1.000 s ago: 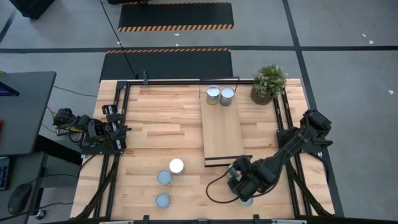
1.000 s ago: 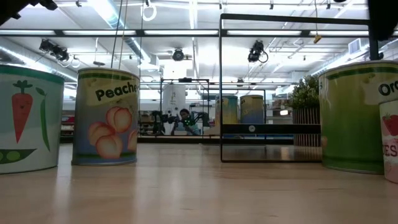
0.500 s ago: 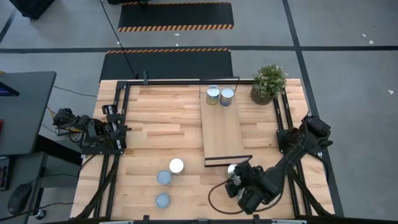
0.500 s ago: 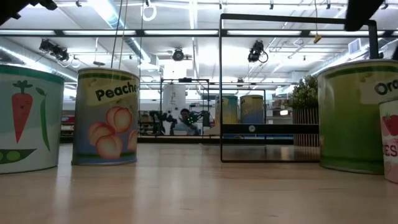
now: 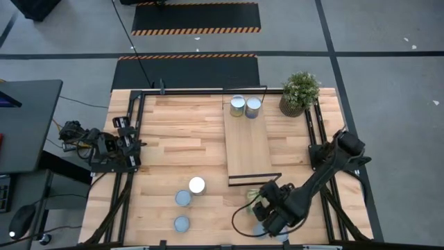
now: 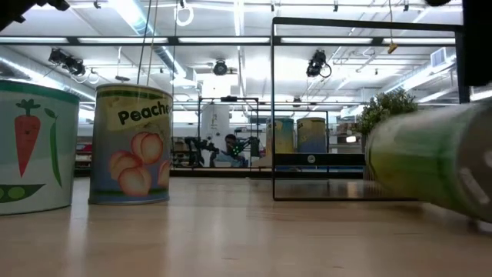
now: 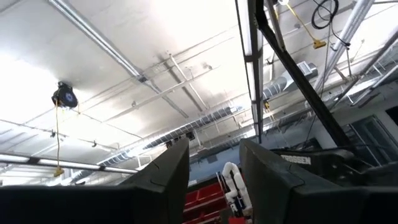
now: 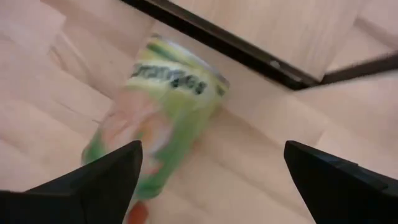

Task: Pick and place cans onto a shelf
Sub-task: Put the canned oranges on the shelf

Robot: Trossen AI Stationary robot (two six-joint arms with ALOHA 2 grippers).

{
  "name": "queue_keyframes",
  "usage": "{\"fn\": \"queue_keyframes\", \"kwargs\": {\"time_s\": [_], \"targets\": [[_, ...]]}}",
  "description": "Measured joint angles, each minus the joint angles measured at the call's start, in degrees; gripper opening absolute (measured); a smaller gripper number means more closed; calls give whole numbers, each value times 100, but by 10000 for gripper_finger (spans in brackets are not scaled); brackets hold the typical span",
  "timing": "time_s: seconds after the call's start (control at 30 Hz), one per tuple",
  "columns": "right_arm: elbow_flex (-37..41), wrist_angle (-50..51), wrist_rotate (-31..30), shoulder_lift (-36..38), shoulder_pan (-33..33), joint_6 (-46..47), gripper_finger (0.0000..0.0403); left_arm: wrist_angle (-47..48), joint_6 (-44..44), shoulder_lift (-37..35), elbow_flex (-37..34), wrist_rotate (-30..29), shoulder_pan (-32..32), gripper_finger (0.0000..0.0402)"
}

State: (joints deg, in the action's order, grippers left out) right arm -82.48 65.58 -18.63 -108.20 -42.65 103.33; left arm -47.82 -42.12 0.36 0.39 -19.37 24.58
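Note:
A green-labelled can lies tipped over on the table just in front of the shelf's dark near edge. It shows blurred and slanted in the low view. My right gripper is open near the table's front edge, with its fingers on either side of the can. Two cans stand on the far end of the shelf. My left gripper is parked at the table's left edge, pointing up, with a narrow gap between its fingers. My right gripper comes at the green can slanting down from the table's near right. One finger stands right by the can's lower end. I cannot tell whether it touches the can. The can rests on the table.
Three cans stand at the table's near left, among them a peach can and a carrot-and-peas can. Another can stands by my right gripper at the front edge. A potted plant stands at the far right corner.
The green can stood upright a second ago and has now tipped over toward the table's far side, in front of the shelf. My right gripper has come down a little.

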Motion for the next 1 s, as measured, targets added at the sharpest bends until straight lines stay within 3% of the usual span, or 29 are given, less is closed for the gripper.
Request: {"fn": "queue_keyframes", "kwargs": {"time_s": [0.17, 0.27, 0.4, 0.53, 0.83, 1.0], "targets": [[7, 288, -244, 133, 77, -676, 400, 88, -13, 0, -1, 8, -2, 149], [18, 525, -74, 251, 83, -728, 400, 155, -12, 0, -1, -8, 0, 149], [17, 278, -82, 329, 84, -544, 400, 127, 351, 0, 0, 138, -2, 149], [13, -594, -209, 215, 116, -510, 400, 103, 826, 0, -1, 290, 2, 149], [7, -1506, -88, -377, 404, -407, 400, 264, 1912, 0, 2, -572, 2, 149], [13, -1780, 60, -705, 506, -508, 400, 497, 2202, 0, 2, -717, 2, 149]]}}
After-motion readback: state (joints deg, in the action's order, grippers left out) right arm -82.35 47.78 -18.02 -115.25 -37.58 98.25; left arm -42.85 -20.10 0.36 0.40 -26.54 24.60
